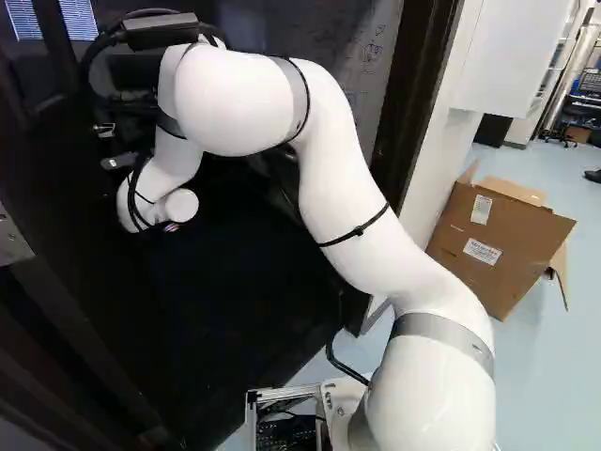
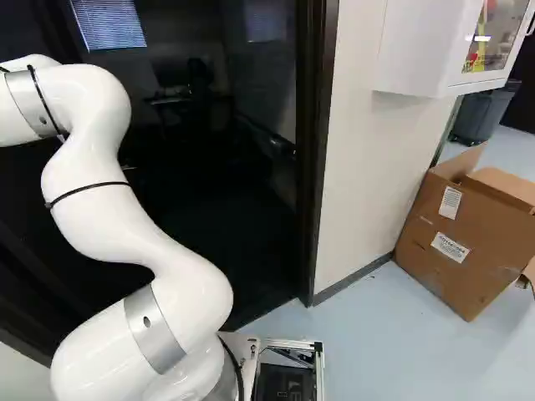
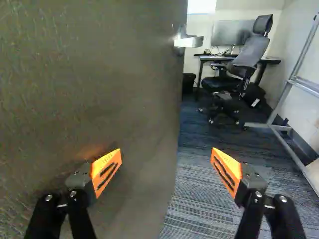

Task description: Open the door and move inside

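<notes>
In the wrist view the door [image 3: 99, 74] stands ajar as a broad dark panel close ahead, with a silver handle [image 3: 188, 41] near its far edge. My gripper [image 3: 167, 172] is open, nothing between its fingers. One finger is in front of the door's face, the other in front of the gap beside the door's edge. The handle is well beyond both fingertips. In the base views the gripper is hidden behind the arm or out of sight. The dark doorway [image 2: 226, 209] shows in the right base view, its frame [image 2: 322, 150] right of the arm.
Past the door edge are an office chair [image 3: 244, 55], a desk [image 3: 204, 58] and a metal stand [image 3: 289, 84] by the wall. Right of the doorway, outside, stand a cardboard box [image 2: 460, 234] and a white wall cabinet [image 2: 418, 50].
</notes>
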{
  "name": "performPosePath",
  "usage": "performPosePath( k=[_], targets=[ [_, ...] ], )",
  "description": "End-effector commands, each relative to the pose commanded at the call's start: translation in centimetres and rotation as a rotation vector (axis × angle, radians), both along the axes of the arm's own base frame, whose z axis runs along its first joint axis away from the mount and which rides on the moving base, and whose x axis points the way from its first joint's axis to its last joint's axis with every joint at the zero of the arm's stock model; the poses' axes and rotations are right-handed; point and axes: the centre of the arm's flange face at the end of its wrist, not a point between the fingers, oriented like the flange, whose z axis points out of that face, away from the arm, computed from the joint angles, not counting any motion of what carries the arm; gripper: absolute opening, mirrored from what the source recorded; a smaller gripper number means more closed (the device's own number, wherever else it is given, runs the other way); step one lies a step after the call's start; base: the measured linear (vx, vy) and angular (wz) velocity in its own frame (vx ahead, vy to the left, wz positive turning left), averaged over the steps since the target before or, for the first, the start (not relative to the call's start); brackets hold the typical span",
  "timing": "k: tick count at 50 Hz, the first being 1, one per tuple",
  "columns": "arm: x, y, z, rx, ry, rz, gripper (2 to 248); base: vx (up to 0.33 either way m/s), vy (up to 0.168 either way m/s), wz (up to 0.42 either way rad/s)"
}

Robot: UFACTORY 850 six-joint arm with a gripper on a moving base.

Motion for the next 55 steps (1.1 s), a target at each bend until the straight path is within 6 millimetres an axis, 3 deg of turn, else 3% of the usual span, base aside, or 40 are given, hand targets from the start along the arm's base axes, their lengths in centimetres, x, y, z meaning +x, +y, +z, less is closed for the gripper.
performPosePath(
  k=[19, 55],
  targets=[
    [-0.1, -0.9, 0.2, -0.004, 0.007, -0.011, 247, 0.000, 0.000, 0.000],
    [-1.8, -5.2, 1.0, -0.012, 0.055, -0.080, 247, 0.000, 0.000, 0.000]
  ],
)
